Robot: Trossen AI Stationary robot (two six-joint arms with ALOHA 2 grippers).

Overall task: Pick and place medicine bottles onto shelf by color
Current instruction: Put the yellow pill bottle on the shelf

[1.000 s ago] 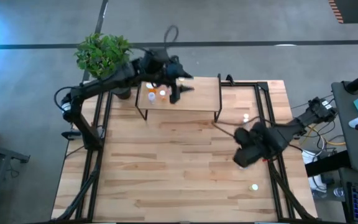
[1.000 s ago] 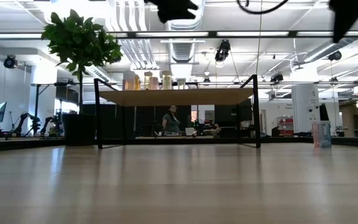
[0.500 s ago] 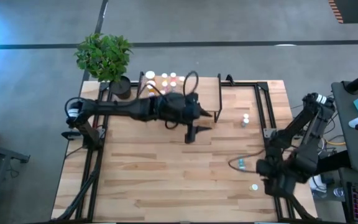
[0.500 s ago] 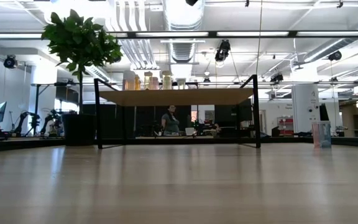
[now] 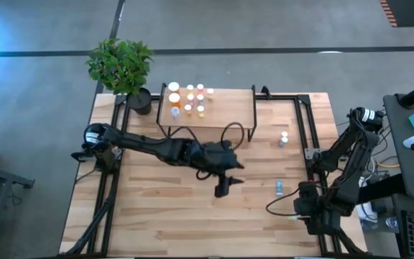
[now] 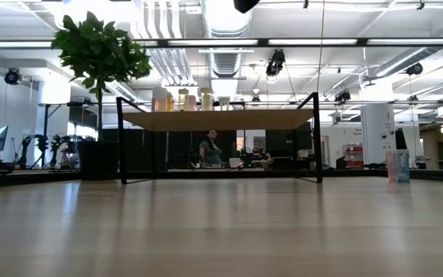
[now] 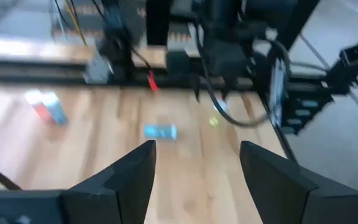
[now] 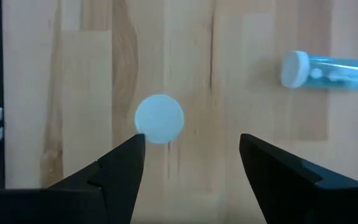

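On shelf (image 5: 228, 108): bottles (image 5: 187, 98), labels unreadable | left hand (image 5: 222, 188) part open | right hand (image 8: 191, 180) part open, both empty

- One shelf (image 5: 225, 108); light wood on a black wire frame
- About ten medicine bottles (image 5: 187, 98) clustered on the shelf; exact number hard to tell
- Four bottles on the table: two standing (image 5: 284, 138); one blue lying (image 5: 279, 188); one white-capped (image 8: 159, 119)
- One potted plant (image 5: 121, 63)
- Two arms
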